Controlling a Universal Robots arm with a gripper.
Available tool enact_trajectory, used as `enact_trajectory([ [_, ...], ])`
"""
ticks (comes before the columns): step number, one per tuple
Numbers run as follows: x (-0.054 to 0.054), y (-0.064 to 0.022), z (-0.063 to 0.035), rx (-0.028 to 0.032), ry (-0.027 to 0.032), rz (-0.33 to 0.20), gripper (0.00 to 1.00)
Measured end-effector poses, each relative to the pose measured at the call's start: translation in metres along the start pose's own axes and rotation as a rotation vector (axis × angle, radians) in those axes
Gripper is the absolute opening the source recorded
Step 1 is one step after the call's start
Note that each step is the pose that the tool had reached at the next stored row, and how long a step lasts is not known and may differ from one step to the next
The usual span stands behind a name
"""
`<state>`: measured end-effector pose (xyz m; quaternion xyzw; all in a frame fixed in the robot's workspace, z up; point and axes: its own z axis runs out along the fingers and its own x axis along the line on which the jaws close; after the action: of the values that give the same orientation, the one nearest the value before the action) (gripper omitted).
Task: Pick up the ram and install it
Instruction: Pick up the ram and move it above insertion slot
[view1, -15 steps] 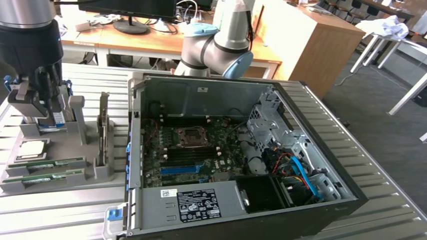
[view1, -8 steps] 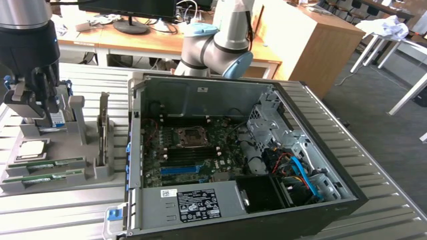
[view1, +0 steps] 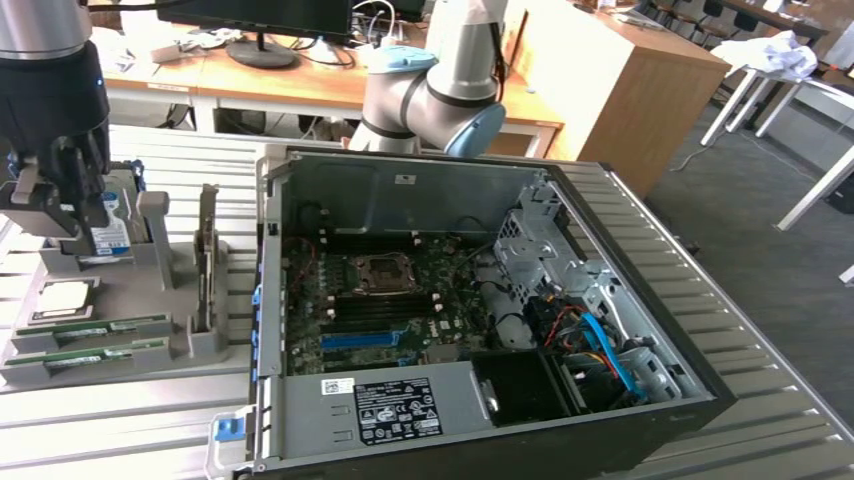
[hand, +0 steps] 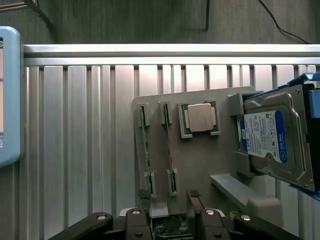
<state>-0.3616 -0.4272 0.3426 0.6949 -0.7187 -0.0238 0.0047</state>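
Two green ram sticks stand on edge in slots of a grey holder (view1: 80, 372) at the exterior view's left, one ram stick (view1: 123, 326) just behind the other (view1: 118, 351). The wrist view looks down on their thin edges, one ram stick (hand: 146, 145) beside the other (hand: 169, 146). My gripper (view1: 60, 212) hangs above the holder's front part and is open. Its two fingertips (hand: 145, 200) stand apart, nothing between them, just off the near ends of the sticks. The open computer case (view1: 641, 300) holds the motherboard (view1: 387, 300).
The holder also carries a square silver processor (hand: 201, 117), a blue-labelled hard drive (hand: 272, 140) and a tall dark expansion card (view1: 207, 255). Everything rests on a ribbed metal table (hand: 75, 150). A pale blue panel (hand: 7, 95) lies at the table's edge. The arm's base (view1: 427, 100) stands behind the case.
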Motion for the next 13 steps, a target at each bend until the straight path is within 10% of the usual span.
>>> enact_trajectory([
  [13,0.0005,0.0103,0.0028,-0.0001,0.0001,0.0,0.41],
])
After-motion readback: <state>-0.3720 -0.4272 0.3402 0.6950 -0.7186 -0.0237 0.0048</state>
